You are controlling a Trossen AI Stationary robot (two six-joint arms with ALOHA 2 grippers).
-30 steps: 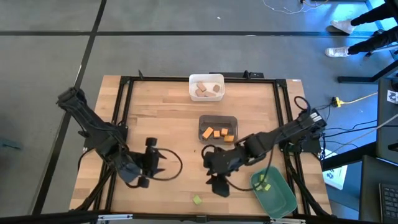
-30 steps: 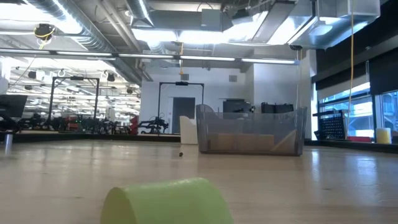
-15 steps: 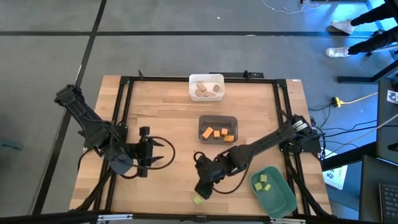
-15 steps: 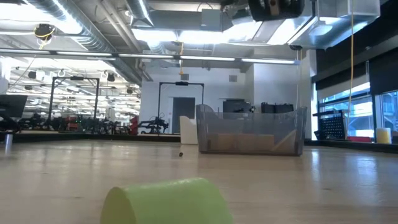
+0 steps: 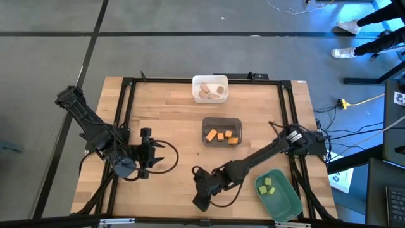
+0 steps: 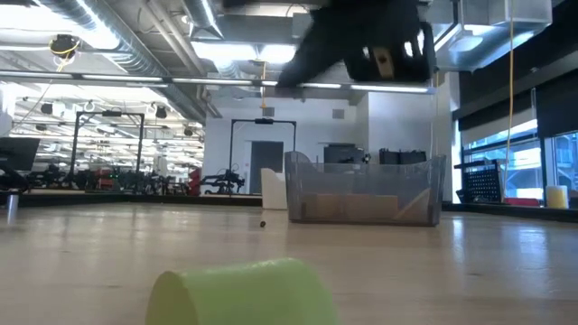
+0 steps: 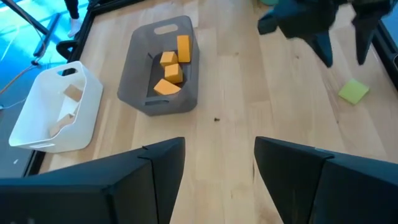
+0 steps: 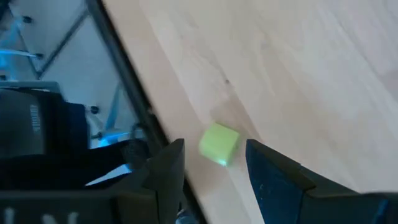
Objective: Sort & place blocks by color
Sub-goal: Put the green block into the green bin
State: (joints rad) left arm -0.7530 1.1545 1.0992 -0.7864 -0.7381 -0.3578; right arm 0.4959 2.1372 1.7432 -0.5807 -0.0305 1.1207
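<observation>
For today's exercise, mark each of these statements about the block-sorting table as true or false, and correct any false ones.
1. A loose green block lies on the table, just ahead of the right gripper, whose fingers are open. True.
2. The grey bin holds tan blocks. False: it holds orange blocks; the tan blocks are in the white bin.
3. The green bin already holds green blocks. True.
4. The left gripper is holding an orange block. False: it is open and empty, waiting on the table's left side.
5. The right gripper is over the white bin. False: it is low near the table's front edge, by the loose green block.
</observation>
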